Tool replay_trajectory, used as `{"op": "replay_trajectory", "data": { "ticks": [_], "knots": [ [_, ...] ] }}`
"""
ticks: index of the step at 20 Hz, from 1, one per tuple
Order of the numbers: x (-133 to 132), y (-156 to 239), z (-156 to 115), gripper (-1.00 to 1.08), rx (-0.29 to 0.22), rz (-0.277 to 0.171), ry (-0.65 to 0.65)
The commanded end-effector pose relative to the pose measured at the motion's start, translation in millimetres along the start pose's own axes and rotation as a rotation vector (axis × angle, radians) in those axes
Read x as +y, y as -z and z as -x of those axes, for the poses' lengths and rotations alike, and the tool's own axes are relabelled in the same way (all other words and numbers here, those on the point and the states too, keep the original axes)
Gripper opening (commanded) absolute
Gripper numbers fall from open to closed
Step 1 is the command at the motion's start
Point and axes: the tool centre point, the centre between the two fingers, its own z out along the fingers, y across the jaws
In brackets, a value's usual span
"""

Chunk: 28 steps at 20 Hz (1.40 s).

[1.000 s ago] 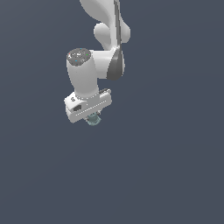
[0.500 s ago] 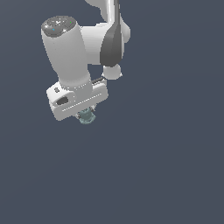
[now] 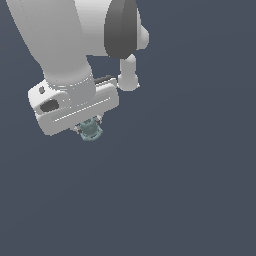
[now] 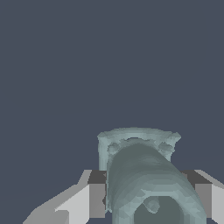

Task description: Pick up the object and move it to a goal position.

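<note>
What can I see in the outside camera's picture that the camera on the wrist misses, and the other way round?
Only the exterior view shows the big white arm and the whole white hand body. Only the wrist view shows close up the small pale teal-green cylinder's hollow end, its wider lobed flange, and the dark finger pads pressed on both its sides. Both show that cylinder gripped in the hand against plain dark grey.

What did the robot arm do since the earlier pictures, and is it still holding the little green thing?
The arm swung closer to the exterior camera and toward that view's left, so it now looks much bigger and fills the upper left. The gripper carried the object along with it. Nothing was let go: the fingers stay closed on the object, and the plain dark background is unchanged.
</note>
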Motion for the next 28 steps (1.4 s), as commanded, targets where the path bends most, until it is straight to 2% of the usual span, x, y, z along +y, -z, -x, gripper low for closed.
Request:
{"op": "replay_trajectory", "data": {
  "ticks": [1,15,28],
  "knots": [
    [6,13,-5,-1.00,-0.001,0.000,0.000],
    [31,65,-26,-1.00,-0.001,0.000,0.000],
    [40,81,-34,-1.00,-0.001,0.000,0.000]
  ]
}}
